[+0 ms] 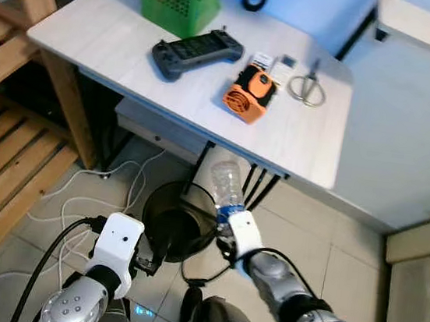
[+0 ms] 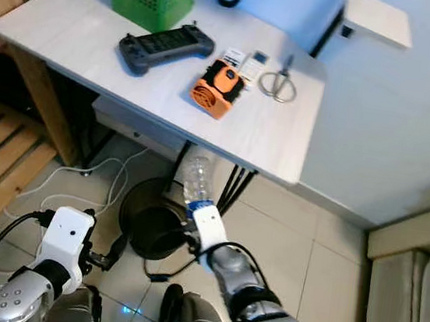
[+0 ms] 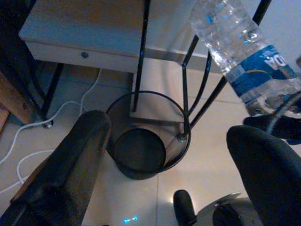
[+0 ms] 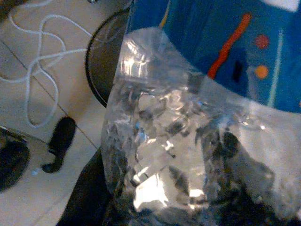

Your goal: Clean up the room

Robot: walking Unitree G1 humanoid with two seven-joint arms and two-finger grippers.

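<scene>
Under the desk (image 1: 310, 153) a black wire bin (image 1: 178, 223) waits at the right gripper (image 1: 229, 229)'s nine o'clock, clamped round an empty water bottle (image 1: 226, 183) seemingly bound there, while the left gripper (image 3: 164, 165) hangs spread, holding nothing.

A crumpled clear plastic bottle (image 1: 226, 184) with a blue label is clamped in the right claw (image 1: 228, 227), held roughly upright and tilted slightly, to the right of a round black wire bin (image 1: 179, 219) standing open on the tiled floor.
</scene>
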